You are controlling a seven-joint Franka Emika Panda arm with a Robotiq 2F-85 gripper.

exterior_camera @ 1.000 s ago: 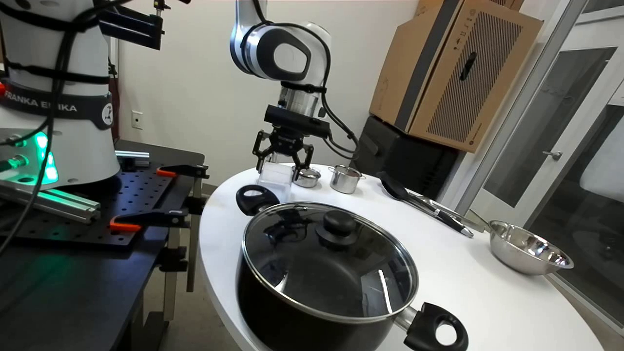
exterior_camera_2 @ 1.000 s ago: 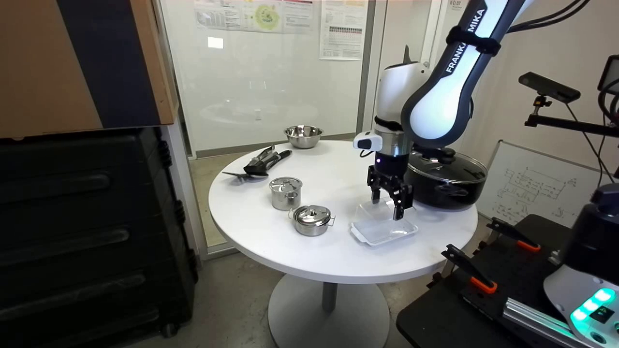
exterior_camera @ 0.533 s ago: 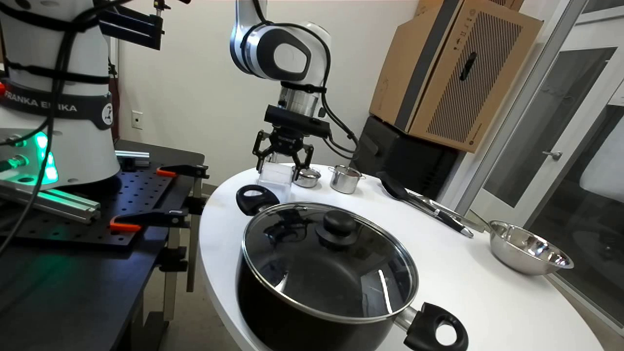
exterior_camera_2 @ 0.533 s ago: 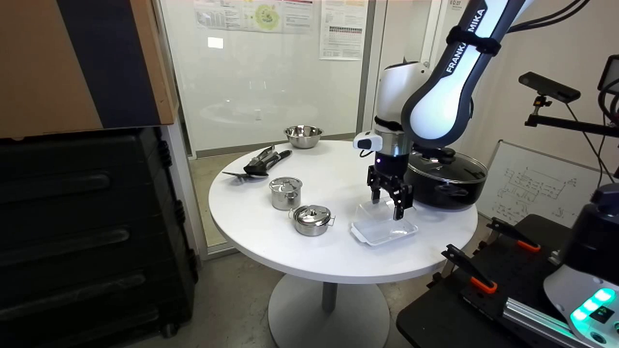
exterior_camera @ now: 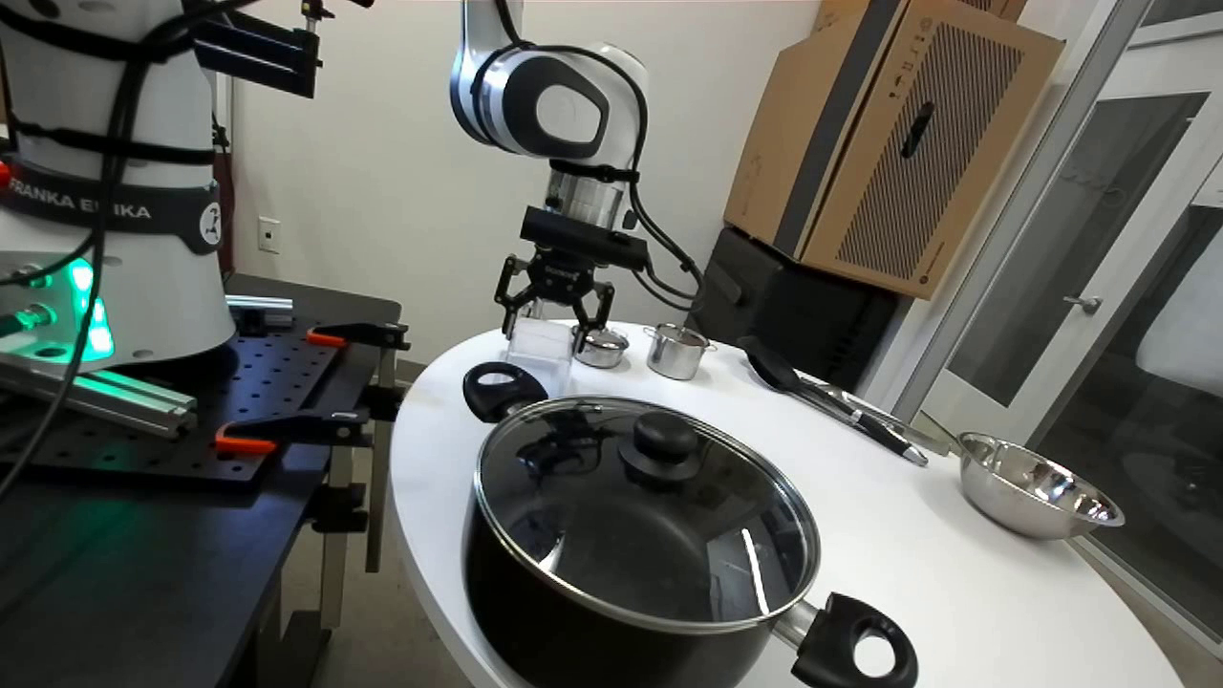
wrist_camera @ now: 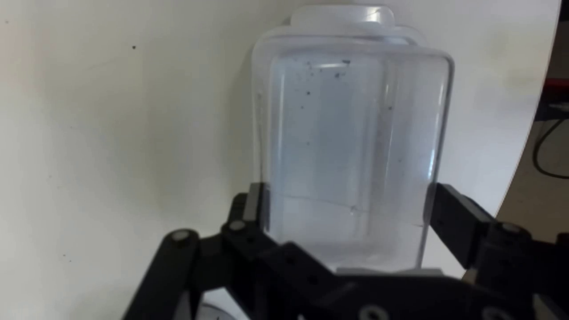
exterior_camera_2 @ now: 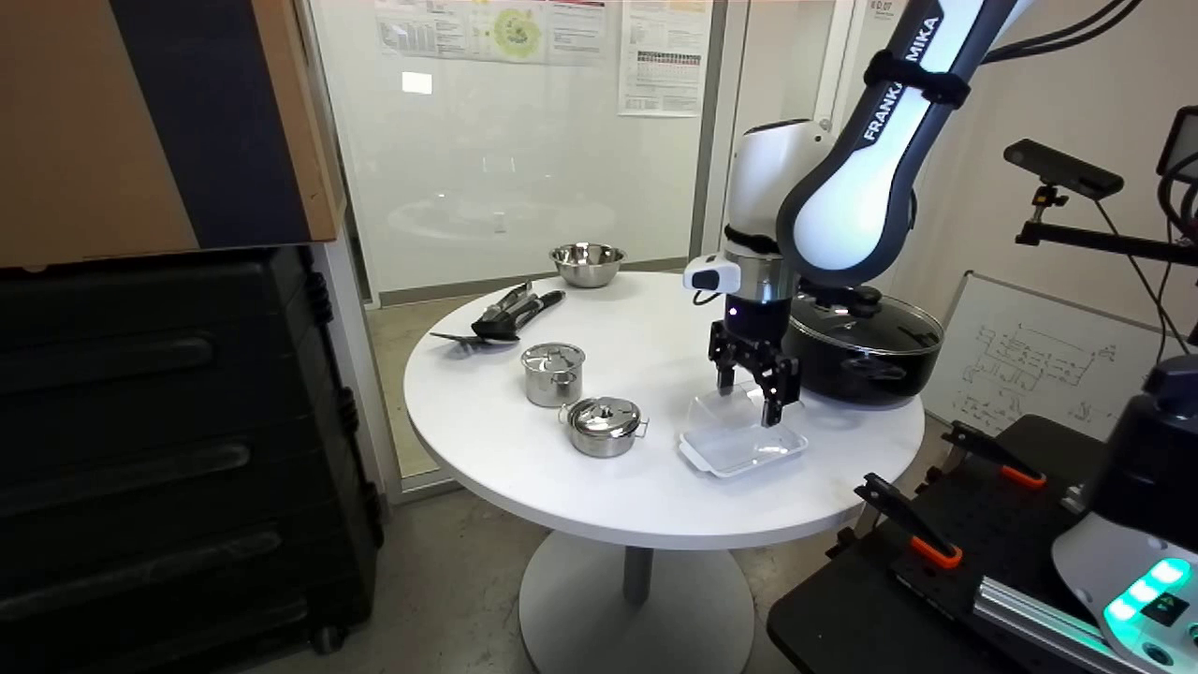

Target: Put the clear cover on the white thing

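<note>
The tool (wrist_camera: 348,204) grips the clear cover (wrist_camera: 355,142) over the white tray (exterior_camera_2: 694,455).

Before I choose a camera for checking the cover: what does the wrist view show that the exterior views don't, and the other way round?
Only the wrist view: dark specks on or under the clear cover.
Only the exterior views: the black pot, metal bowl and kitchen tools.
Shared: the table, the cover, the gripper holding it by its sides, and the white tray below it.
</note>
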